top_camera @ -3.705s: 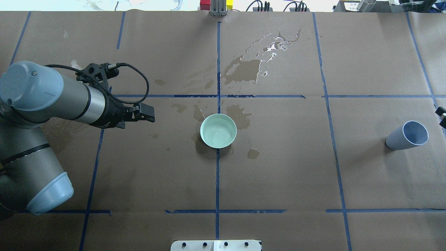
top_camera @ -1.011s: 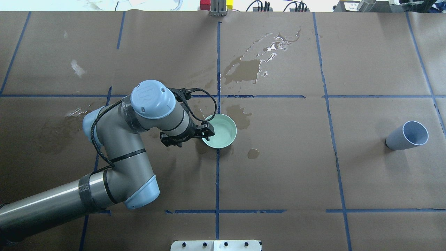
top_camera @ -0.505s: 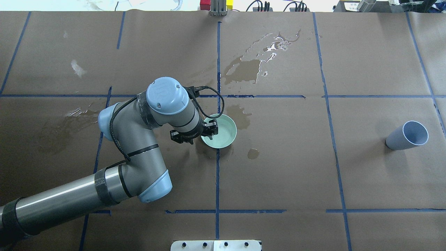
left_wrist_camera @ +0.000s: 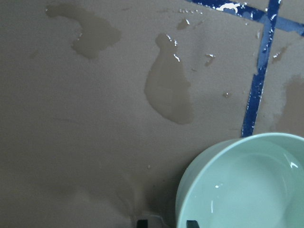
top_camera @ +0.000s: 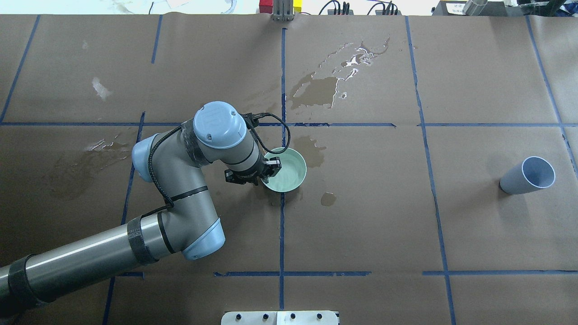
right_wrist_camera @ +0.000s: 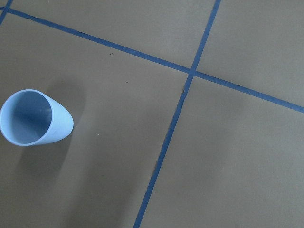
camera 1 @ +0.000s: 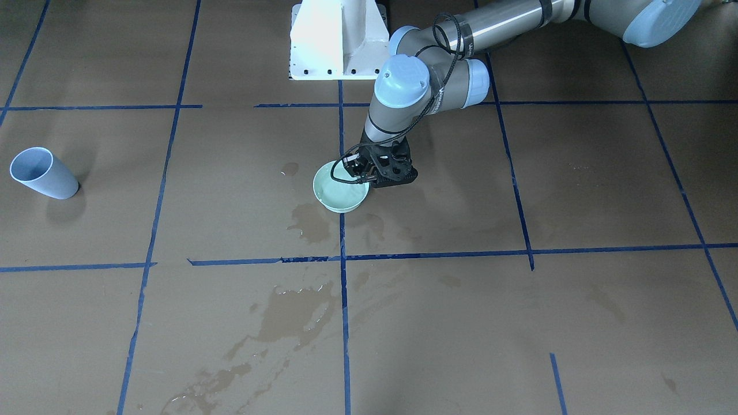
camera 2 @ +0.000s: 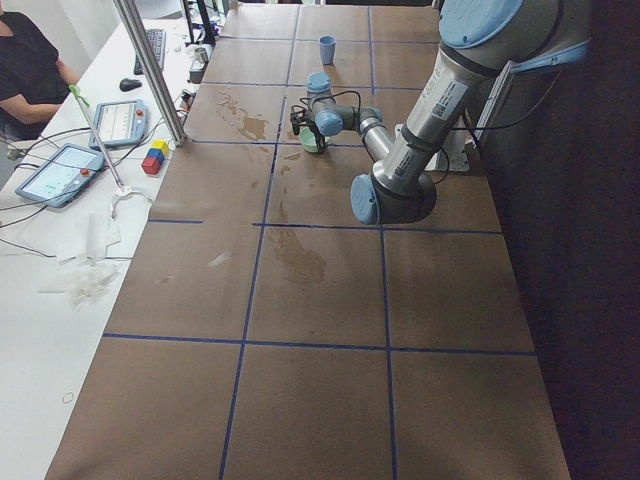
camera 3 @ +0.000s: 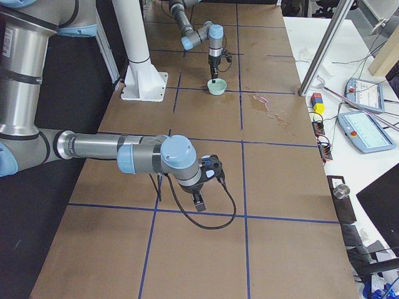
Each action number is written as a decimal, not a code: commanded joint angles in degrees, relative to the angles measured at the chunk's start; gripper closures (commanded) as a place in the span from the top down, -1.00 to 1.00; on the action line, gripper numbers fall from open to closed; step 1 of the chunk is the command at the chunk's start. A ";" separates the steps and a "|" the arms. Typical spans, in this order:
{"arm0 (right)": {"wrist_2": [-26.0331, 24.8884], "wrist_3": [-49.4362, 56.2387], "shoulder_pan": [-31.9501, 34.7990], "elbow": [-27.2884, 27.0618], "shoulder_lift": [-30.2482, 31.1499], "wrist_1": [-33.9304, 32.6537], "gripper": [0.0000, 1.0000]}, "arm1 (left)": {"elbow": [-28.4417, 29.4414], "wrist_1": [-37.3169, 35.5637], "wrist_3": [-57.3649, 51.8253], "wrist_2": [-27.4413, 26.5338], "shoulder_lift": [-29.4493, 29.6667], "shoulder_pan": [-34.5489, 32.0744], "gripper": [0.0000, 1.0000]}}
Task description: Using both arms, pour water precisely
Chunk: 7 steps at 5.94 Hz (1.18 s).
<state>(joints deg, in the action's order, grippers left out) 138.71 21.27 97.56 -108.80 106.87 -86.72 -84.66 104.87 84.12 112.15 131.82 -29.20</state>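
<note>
Looking at the left gripper point(top_camera: 271, 168), we see its two fingers apart, one on each side of the rim of the mint-green bowl point(top_camera: 291, 174). The water point(left_wrist_camera: 247, 190) lies in this bowl, and puddles point(top_camera: 316, 92) wet the brown paper point(top_camera: 361, 216) around it. The pale blue cup point(right_wrist_camera: 33, 118) stands well apart. If the right gripper point(camera 3: 199, 202) is open, we cannot tell.

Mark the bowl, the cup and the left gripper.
bowl point(camera 1: 341, 206), front-facing view, on its outer wall.
cup point(top_camera: 513, 184), overhead view, on its side wall.
left gripper point(top_camera: 268, 170), overhead view, midway between its fingertips at the bowl's rim.
</note>
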 commanded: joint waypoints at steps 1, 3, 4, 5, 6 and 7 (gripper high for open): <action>0.16 0.00 0.00 -0.01 0.01 0.06 1.00 | 0.02 3.12 -0.45 0.09 -0.34 -0.41 -1.00; 0.16 0.00 0.00 -0.01 0.09 0.06 1.00 | -2.60 3.32 -0.98 0.70 -1.91 -3.21 -1.00; 0.16 0.00 0.00 -0.01 0.09 0.06 1.00 | -7.84 3.32 -3.94 0.70 -6.53 -4.01 -1.00; 0.16 0.00 0.00 -0.01 0.01 0.06 1.00 | -12.68 3.24 -9.88 0.79 -11.10 -5.33 -1.00; 0.16 0.00 0.00 -0.01 -0.34 -0.02 1.00 | -13.25 3.58 -15.69 4.19 -14.28 -7.95 -1.00; 0.16 0.00 0.00 -0.18 -0.69 -0.11 1.00 | -13.60 3.67 -20.44 8.48 -17.27 -11.20 -1.00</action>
<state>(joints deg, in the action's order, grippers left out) 138.87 21.27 97.56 -108.87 106.51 -86.75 -97.49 108.41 68.69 116.93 117.69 -37.48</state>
